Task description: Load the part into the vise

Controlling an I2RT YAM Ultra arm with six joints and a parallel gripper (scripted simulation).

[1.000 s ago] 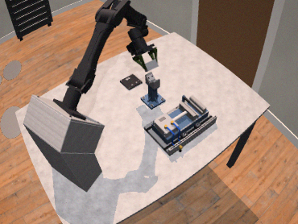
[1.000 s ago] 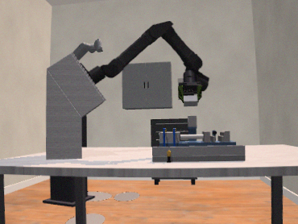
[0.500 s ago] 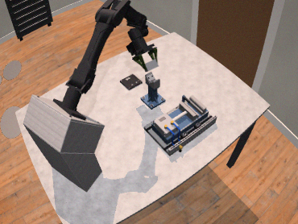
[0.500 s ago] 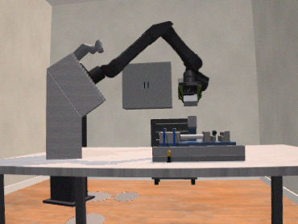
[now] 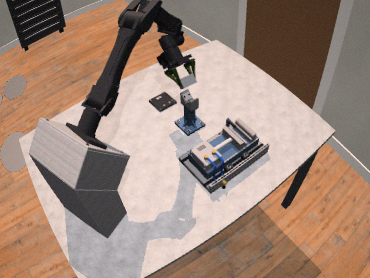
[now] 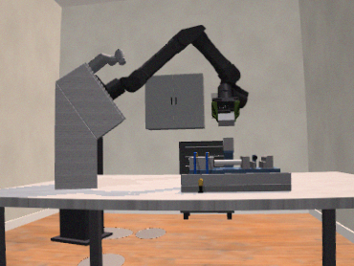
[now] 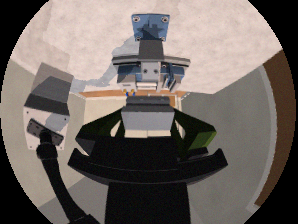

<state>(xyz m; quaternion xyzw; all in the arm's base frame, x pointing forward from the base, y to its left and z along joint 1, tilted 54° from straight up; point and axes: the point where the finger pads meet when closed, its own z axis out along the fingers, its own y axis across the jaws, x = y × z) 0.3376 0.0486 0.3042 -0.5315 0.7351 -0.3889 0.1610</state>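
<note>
Vise [image 5: 231, 144] [image 6: 234, 170] [image 7: 175, 71] open, unloaded; pincer [image 5: 183, 73] [image 6: 226, 113] [image 7: 147, 109] half-wide, clamped on block [image 5: 188, 80] [image 6: 226, 120] [image 7: 148, 120]. Carrying stage, seemingly; next, check slot, lower.
</note>
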